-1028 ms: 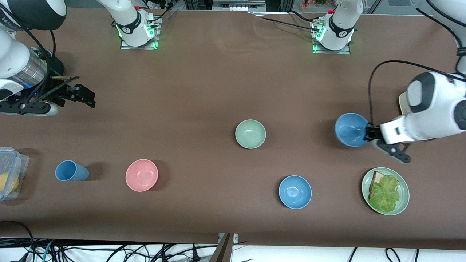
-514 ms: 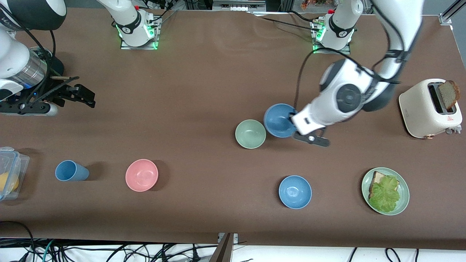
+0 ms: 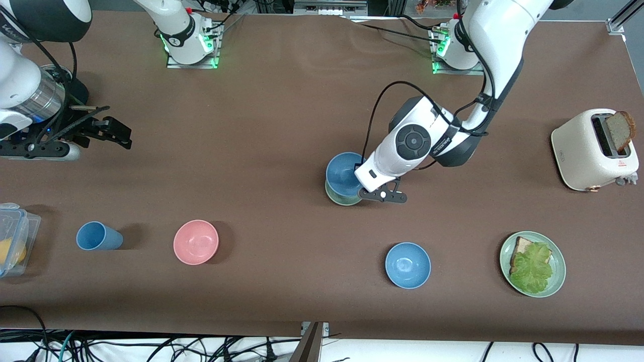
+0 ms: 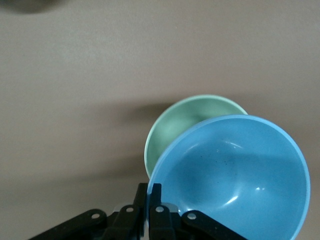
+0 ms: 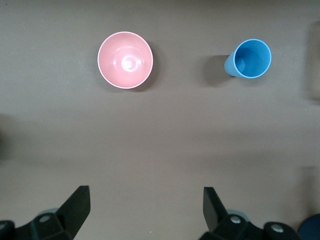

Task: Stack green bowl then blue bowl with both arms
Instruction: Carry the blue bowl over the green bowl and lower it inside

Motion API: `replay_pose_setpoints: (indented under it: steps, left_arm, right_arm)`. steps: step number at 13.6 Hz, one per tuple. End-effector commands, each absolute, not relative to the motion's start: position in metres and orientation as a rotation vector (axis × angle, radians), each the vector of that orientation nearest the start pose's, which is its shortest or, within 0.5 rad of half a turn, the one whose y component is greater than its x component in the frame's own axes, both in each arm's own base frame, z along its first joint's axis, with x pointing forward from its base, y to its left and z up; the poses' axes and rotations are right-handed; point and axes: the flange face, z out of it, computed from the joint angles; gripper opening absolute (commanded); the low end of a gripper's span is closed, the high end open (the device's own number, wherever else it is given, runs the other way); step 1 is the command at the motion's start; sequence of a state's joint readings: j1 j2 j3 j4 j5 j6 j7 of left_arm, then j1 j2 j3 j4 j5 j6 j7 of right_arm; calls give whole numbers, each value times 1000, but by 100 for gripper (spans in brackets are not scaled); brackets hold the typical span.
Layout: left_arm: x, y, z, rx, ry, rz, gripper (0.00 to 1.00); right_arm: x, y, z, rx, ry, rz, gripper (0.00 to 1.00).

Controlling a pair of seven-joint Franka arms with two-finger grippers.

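The small pale green bowl (image 3: 336, 197) sits mid-table and shows only as a rim under a blue bowl (image 3: 343, 173). My left gripper (image 3: 363, 175) is shut on that blue bowl's rim and holds it over the green bowl, slightly off-centre. In the left wrist view the blue bowl (image 4: 235, 175) overlaps much of the green bowl (image 4: 185, 120), with my left gripper (image 4: 150, 192) pinching the rim. A second blue bowl (image 3: 407, 265) stands nearer the front camera. My right gripper (image 3: 121, 134) is open and empty and waits at the right arm's end, also in its wrist view (image 5: 146, 200).
A pink bowl (image 3: 195, 242) and a blue cup (image 3: 98, 236) stand toward the right arm's end, beside a clear container (image 3: 12, 239) at the table edge. A green plate (image 3: 557, 261) with bread and lettuce and a toaster (image 3: 593, 149) stand at the left arm's end.
My left arm has carried the blue bowl from the toaster end to the middle, now over the green bowl. The right arm has not moved.
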State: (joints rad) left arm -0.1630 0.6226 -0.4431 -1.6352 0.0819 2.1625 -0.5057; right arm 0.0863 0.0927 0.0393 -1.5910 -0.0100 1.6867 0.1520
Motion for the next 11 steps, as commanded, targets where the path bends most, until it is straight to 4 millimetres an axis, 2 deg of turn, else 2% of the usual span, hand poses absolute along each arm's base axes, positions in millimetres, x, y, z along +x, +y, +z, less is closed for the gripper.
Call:
replay_pose_setpoints:
  steps: [1,2,7,8,9,11]
  left_arm:
    - [594,-357,274,-3275,96,159,0]
    - [597,-352,268,-3270,85,158,0]
    - [593,-365,260,-3279,117,122,0]
    - [594,-364,258,-3281,104,127,16]
    - [594,-363,259,-3280,58,126,99]
    - [596,-359,267,-3277,46,120,100]
  right_arm:
    - [587,72,577,-3146,50,6,100]
    - [587,72,577,-3144,50,6,100]
    - [587,72,578,-3144,50,4,100]
    - [587,72,577,-3144,52,6,100]
    - [587,72,577,-3146,52,6,100]
    - [587,72,577,-3144,52,6,100]
